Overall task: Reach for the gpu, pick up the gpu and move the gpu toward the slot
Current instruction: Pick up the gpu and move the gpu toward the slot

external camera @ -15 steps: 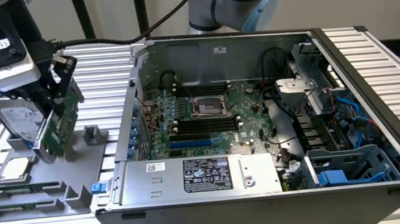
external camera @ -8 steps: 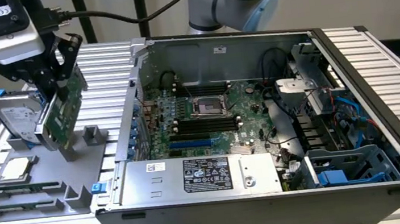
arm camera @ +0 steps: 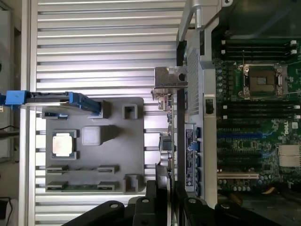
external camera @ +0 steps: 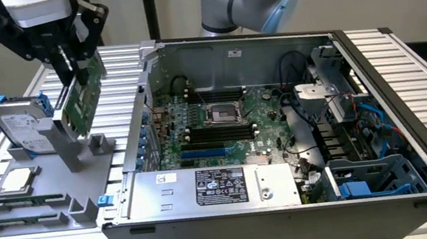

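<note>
The gpu [external camera: 82, 104] is a thin green card that hangs on edge, tilted, above the grey holder block [external camera: 59, 193] at the exterior view's left. My gripper [external camera: 74, 56] is shut on its upper edge. The card's lower edge is just above or still touching the holder's uprights; I cannot tell which. In the wrist view the gpu [arm camera: 172, 122] appears edge-on between my fingers [arm camera: 150, 190], its silver bracket [arm camera: 169, 77] at the far end. The open computer case [external camera: 413, 150] lies beside it, with the motherboard's blue slot [external camera: 201, 154] inside, also seen as the blue slot [arm camera: 240, 135].
On the holder block [arm camera: 134, 141] stand a silver hard drive with blue rails [external camera: 23, 124], a square silver chip [external camera: 15, 179] and memory sticks [external camera: 24, 201]. The case's left wall [external camera: 142, 104] rises between the card and the motherboard [external camera: 230, 123]. A power supply [external camera: 214, 186] fills the case's front.
</note>
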`<state>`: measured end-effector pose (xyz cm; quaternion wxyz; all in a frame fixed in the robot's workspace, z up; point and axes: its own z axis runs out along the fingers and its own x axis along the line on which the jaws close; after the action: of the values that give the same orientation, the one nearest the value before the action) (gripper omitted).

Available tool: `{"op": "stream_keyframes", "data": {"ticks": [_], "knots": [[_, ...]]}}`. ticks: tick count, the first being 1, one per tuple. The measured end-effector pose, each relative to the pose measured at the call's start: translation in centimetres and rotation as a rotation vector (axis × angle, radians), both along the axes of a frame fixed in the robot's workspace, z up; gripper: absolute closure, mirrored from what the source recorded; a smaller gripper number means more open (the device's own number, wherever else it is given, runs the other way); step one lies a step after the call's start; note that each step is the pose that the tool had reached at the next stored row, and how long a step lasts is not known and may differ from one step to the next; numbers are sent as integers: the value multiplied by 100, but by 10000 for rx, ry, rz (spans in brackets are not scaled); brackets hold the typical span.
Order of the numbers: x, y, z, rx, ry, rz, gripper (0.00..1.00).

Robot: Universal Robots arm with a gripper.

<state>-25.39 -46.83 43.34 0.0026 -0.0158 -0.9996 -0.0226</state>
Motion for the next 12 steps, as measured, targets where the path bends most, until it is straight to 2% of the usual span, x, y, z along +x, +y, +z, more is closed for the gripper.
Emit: {"op": "stream_keyframes", "data": {"ticks": [3, 5, 12], "knots": [[134, 0, 102, 22, 31, 1, 74], [229, 0, 132, 61, 42, 1, 74], [548, 0, 153, 148, 61, 0, 74]]}}
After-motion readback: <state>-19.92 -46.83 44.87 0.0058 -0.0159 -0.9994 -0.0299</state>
